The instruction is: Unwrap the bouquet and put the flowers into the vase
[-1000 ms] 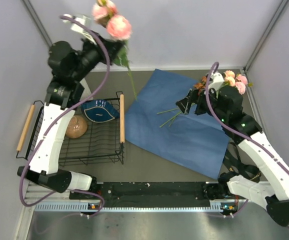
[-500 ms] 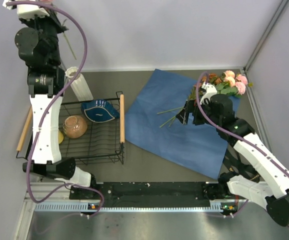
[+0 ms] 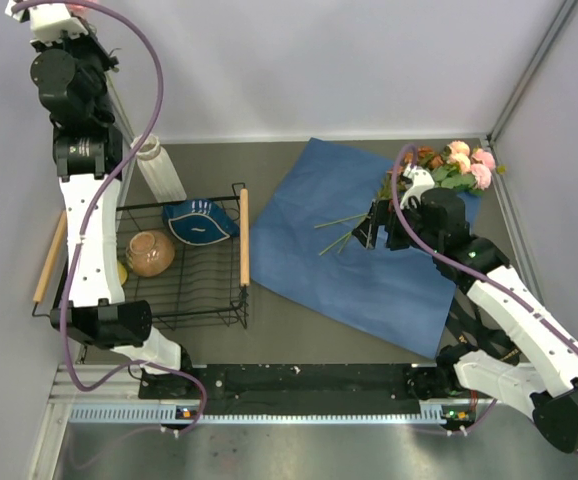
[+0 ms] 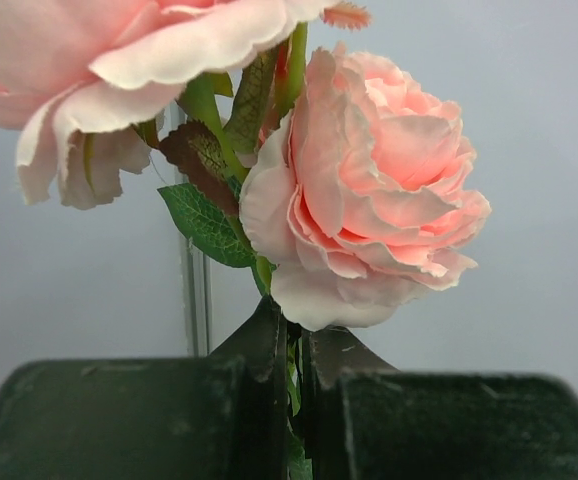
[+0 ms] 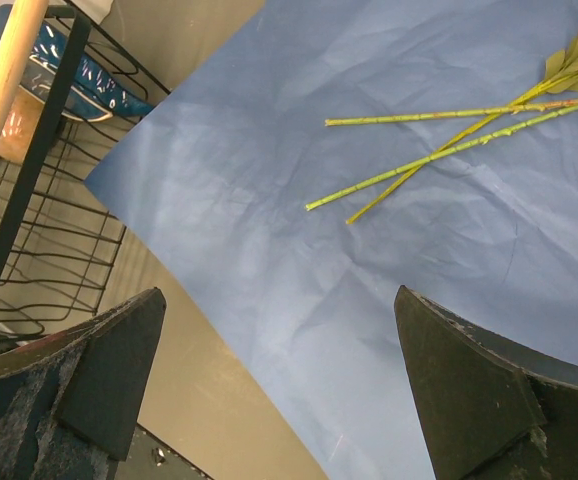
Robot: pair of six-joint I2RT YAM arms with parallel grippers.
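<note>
- 1 grey-brown surface (image 3: 299, 330) carries everything.
- 1 large blue paper sheet (image 3: 369, 280) lies unfolded and flat on the right half of the surface.
- 1 black wire rack (image 3: 184, 295) with 2 wooden handles sits left of the sheet, its right handle just beside the sheet's edge. It holds 1 glossy blue dish (image 3: 201, 222) and 1 brown bowl (image 3: 151, 253). 1 yellow cup (image 3: 120, 272) shows at its left side, mostly hidden by the left arm.
- 1 tall white ribbed vase (image 3: 159, 170) stands on the surface just behind the rack's far left corner.
- 1 bunch of pink, peach and rust-orange flowers (image 3: 461, 165) lies at the sheet's far right corner, and 3 bare green stems (image 5: 439, 150) cross on the paper.
- 2 pink roses (image 4: 369, 190) fill the left wrist view. The left gripper (image 4: 294, 345) is clamped tight on the greenery below them, raised high in the far left corner.
- The right gripper (image 5: 277, 300) hangs over the sheet near the stems, jaws spread fully, holding nothing.
- Compared with 1 second before, the left arm has swung up and to the left. That took the 2 roses out of the top view and uncovered the vase. The right arm has shifted slightly, while the sheet, rack and bunch lie as before.
</note>
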